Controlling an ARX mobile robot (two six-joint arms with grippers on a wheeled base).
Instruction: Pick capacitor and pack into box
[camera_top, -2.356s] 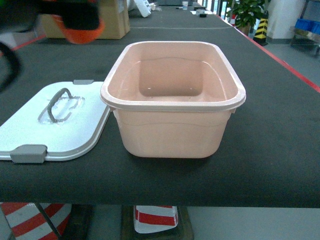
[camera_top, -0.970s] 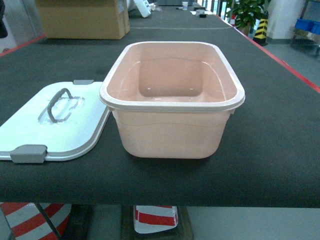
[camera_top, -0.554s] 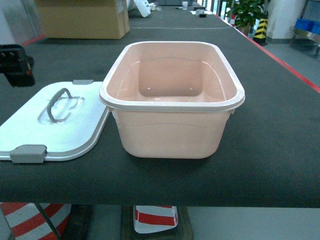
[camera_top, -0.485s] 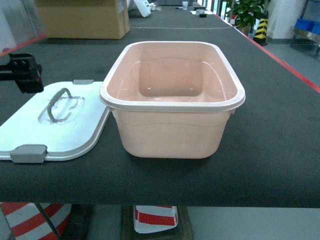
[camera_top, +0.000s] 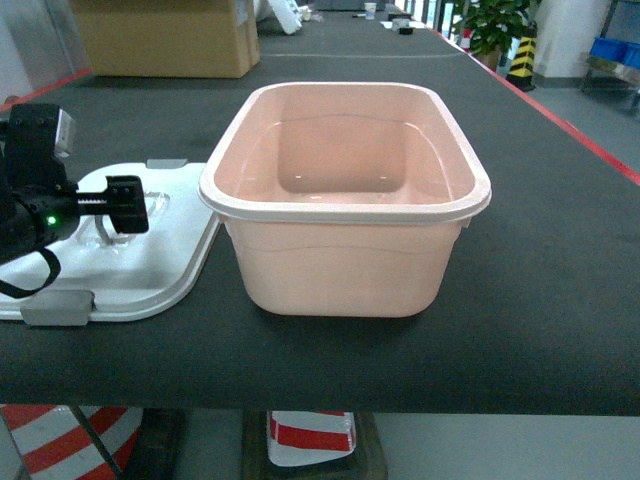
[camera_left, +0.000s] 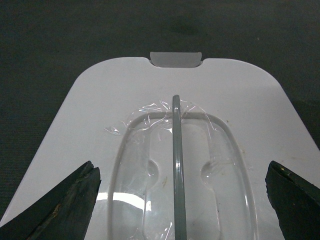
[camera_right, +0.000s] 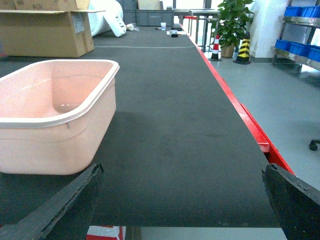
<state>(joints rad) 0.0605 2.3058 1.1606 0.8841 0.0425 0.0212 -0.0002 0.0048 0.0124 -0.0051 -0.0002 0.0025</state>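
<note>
Head view: the box (camera_top: 345, 200) stands open at the worktop (camera_top: 540, 250) centre, its lid (camera_top: 150, 270) flat at 9 o'clock; I see no capacitor.

Left wrist view: my left gripper (camera_left: 185, 200), spread wide, straddles the lid handle (camera_left: 177, 165), a stiff, thin grip point, probably light.

Right wrist view: right gripper (camera_right: 185, 200) spread, idle, with the box at its 10 o'clock.

The left hand (camera_top: 128, 205) hides much of the lid's handle (camera_top: 104, 228); the frame's left edge crops the lid (camera_top: 160, 270).
</note>
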